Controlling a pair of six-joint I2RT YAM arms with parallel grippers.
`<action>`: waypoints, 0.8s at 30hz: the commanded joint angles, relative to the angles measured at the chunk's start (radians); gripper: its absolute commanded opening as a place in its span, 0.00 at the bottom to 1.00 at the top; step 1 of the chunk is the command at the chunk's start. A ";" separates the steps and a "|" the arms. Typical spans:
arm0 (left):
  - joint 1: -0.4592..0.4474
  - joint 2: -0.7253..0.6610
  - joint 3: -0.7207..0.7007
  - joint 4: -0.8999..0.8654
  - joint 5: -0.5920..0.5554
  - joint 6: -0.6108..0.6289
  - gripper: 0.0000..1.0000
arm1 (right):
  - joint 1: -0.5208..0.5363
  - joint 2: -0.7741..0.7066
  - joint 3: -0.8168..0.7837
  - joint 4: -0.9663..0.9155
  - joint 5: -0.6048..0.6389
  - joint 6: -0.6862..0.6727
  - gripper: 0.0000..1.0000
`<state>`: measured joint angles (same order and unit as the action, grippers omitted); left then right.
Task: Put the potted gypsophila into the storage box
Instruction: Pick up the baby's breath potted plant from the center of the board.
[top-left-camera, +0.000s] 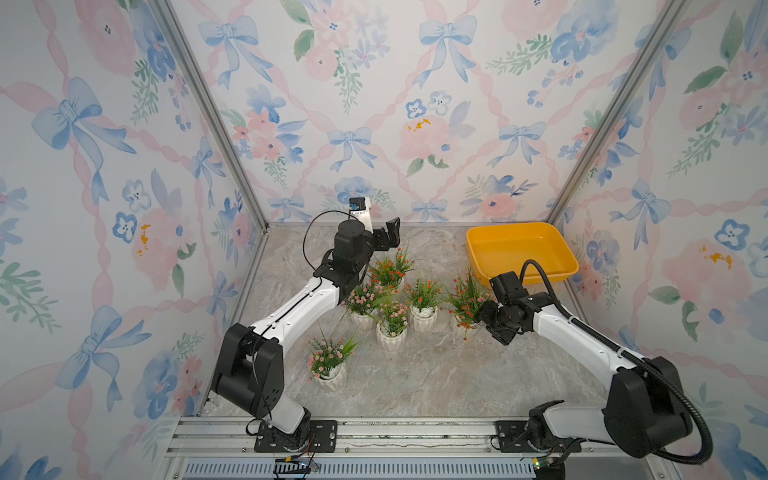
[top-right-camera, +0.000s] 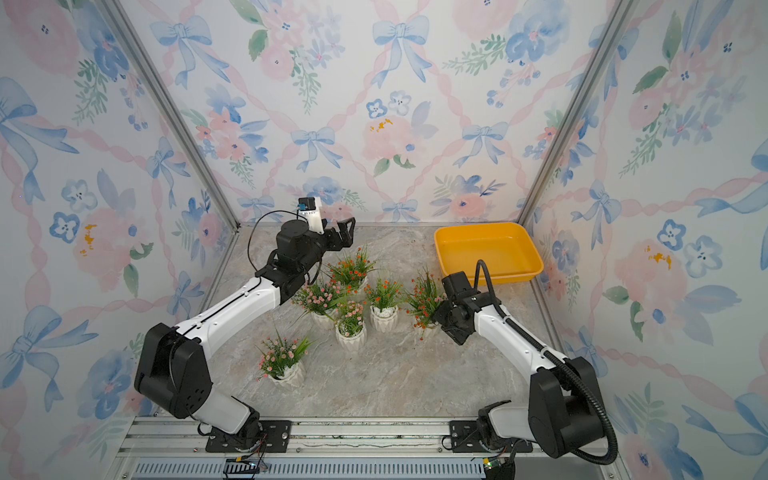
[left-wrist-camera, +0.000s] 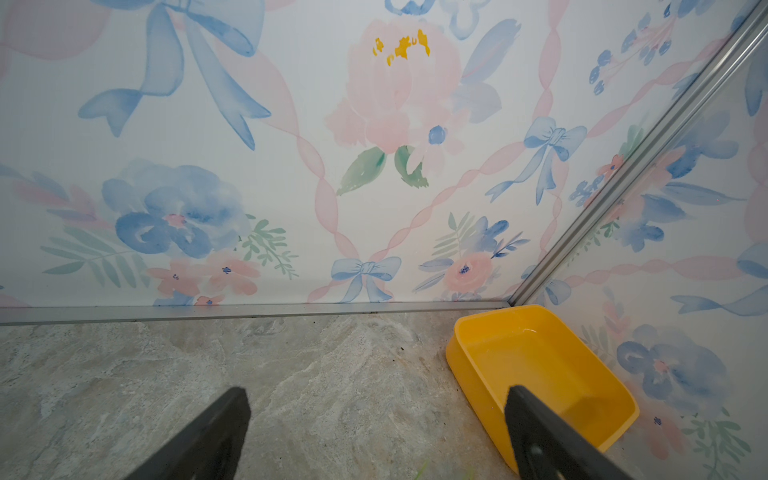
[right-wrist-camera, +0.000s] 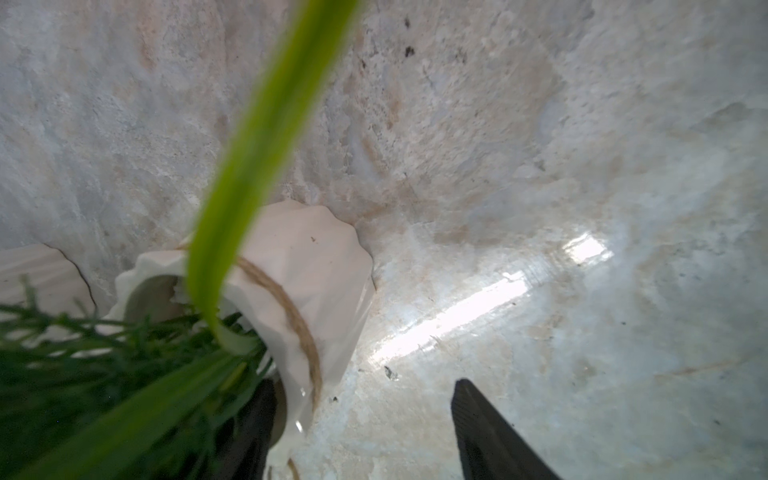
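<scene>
Between the half-parted jaws of the right tool (right-wrist-camera: 363, 386), which grip nothing yet, is the wall of one potted gypsophila (right-wrist-camera: 307, 266) on the bench (right-wrist-camera: 540, 166): one finger (right-wrist-camera: 253, 428) among leaves (right-wrist-camera: 124, 374) at its rim, the other clear. The ribbed pot looks stiff, light, likely slick; pinch it by the twine band (right-wrist-camera: 291, 307), not the floppy leaves. Ahead stand five more pots (top-left-camera: 390, 328); behind the tool, the storage box (top-left-camera: 523, 253), empty. Farthest, the left tool (left-wrist-camera: 376, 391) hangs wide, unladen.

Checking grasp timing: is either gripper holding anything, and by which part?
Nothing is held. The left gripper is open, empty. The right gripper straddles the rim of a potted gypsophila, one finger clear of it.
</scene>
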<state>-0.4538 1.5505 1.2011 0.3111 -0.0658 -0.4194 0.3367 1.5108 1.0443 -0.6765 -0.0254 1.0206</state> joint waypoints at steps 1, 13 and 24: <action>0.009 0.003 0.000 -0.003 0.012 0.008 0.98 | 0.014 0.070 0.045 -0.021 0.011 0.003 0.60; 0.017 -0.114 -0.126 -0.004 -0.061 0.005 0.98 | 0.045 0.203 0.158 -0.097 0.013 -0.030 0.38; 0.024 -0.171 -0.182 -0.003 -0.092 0.005 0.98 | 0.087 0.275 0.168 -0.050 0.013 -0.025 0.30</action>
<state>-0.4374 1.4033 1.0412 0.3054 -0.1402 -0.4194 0.4000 1.7264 1.2198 -0.7021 -0.0105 1.0027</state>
